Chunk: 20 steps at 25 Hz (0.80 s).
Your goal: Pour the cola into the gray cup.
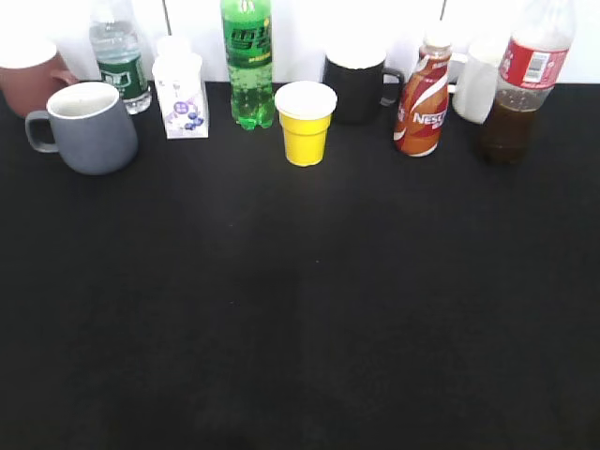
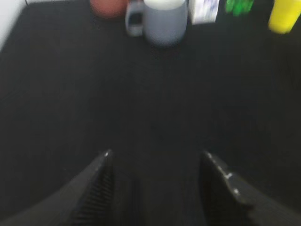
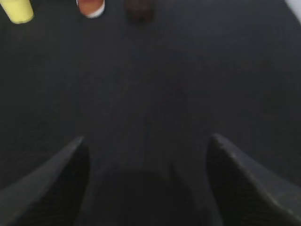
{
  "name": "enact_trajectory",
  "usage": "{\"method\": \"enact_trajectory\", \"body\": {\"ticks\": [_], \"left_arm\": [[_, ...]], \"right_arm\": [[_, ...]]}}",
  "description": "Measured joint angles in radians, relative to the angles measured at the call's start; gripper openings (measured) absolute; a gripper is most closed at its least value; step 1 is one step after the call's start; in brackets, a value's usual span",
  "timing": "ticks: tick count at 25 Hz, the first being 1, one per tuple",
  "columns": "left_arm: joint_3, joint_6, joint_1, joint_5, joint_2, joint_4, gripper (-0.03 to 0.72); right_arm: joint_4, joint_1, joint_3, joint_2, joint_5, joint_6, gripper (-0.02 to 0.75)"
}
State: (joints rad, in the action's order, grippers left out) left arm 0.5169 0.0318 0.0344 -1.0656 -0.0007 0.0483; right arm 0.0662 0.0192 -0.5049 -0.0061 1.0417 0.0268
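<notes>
The cola bottle (image 1: 521, 89), clear with dark liquid and a red label, stands at the back right of the black table; its dark base shows blurred at the top of the right wrist view (image 3: 139, 9). The gray cup (image 1: 92, 127) stands at the back left, handle to the left, and shows at the top of the left wrist view (image 2: 163, 21). My left gripper (image 2: 156, 155) is open and empty, well short of the cup. My right gripper (image 3: 146, 139) is open and empty, well short of the bottle. Neither gripper shows in the exterior view.
Along the back stand a reddish-brown mug (image 1: 28, 80), a water bottle (image 1: 120, 56), a small white carton (image 1: 181, 94), a green soda bottle (image 1: 247, 61), a yellow cup (image 1: 306, 122), a black mug (image 1: 358, 86), a Nescafe bottle (image 1: 423, 94) and a white mug (image 1: 476, 84).
</notes>
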Motion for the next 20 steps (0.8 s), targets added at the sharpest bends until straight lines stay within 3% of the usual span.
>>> {"method": "enact_trajectory", "body": {"ticks": [12, 20], "left_arm": [[0.000, 0.000, 0.000, 0.000, -0.006, 0.000, 0.365], [0.000, 0.000, 0.000, 0.000, -0.006, 0.000, 0.238]], "right_arm": [[0.010, 0.000, 0.000, -0.003, 0.000, 0.000, 0.586], [0.010, 0.000, 0.000, -0.003, 0.000, 0.000, 0.585]]}}
